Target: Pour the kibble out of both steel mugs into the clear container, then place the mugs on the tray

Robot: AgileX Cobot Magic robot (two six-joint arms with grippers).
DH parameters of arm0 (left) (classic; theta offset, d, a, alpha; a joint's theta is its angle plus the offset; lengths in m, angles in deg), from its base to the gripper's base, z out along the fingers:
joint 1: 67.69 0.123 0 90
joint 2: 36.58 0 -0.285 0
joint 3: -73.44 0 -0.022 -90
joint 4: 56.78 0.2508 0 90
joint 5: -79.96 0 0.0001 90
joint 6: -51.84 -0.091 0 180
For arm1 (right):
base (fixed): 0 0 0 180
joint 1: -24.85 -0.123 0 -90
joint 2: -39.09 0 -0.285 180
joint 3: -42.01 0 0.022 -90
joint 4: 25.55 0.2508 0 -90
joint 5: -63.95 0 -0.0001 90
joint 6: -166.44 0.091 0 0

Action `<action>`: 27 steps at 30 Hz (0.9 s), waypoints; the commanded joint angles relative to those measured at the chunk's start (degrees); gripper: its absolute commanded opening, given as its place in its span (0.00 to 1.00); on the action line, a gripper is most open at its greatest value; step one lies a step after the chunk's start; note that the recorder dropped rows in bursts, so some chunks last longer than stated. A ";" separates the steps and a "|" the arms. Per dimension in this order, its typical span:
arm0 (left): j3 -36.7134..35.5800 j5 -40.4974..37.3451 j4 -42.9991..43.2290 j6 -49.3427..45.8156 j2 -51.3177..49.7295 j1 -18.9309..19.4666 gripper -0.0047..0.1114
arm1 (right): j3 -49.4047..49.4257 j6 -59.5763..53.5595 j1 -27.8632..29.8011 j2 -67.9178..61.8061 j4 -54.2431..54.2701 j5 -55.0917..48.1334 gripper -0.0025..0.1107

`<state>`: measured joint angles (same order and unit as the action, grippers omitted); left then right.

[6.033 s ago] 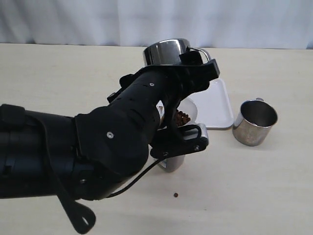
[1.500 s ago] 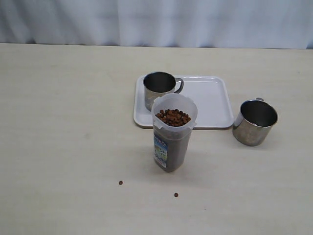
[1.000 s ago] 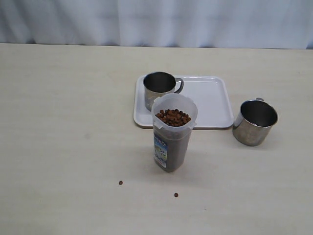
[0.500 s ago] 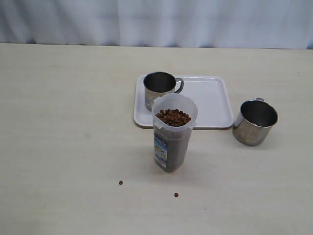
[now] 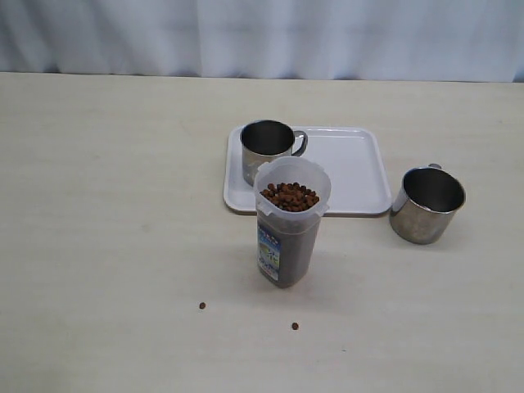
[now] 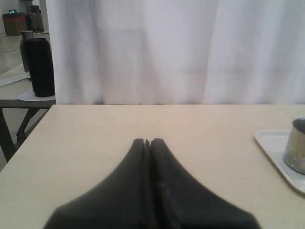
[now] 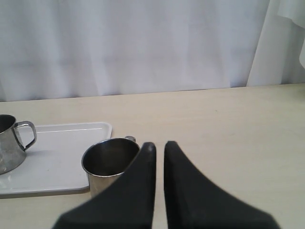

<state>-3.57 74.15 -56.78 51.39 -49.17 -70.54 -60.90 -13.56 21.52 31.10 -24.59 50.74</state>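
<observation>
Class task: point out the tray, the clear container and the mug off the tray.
tray (image 5: 352,168), exterior view, bare floor.
clear container (image 5: 291,246), exterior view, side wall.
steel mug off the tray (image 5: 413,221), exterior view, outer wall.

The left wrist view's edge cuts off the tray (image 6: 276,152) and the mug (image 6: 296,145) on it. In the right wrist view the right gripper (image 7: 158,144) hides part of the other mug (image 7: 104,161). In the exterior view the container (image 5: 293,237) covers some of the tray's rim, and its label (image 5: 268,252) is too small to read.
</observation>
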 commanded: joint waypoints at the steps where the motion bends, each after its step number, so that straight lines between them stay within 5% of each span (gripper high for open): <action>1: -0.20 -0.02 -0.35 -0.73 0.31 -0.38 0.04 | 0.13 -0.64 0.04 0.20 0.25 -0.15 0.06; 19: -0.20 0.43 0.00 -0.73 0.31 -0.38 0.04 | 0.13 -4.23 0.04 0.20 -6.09 0.02 0.06; 27: -0.20 0.43 0.00 -0.73 0.31 -0.38 0.04 | 0.13 -2.62 0.04 0.20 -3.71 16.24 0.06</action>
<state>-3.57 74.01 -56.78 50.71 -49.17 -70.54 -60.90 -17.10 21.52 31.10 -29.91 57.55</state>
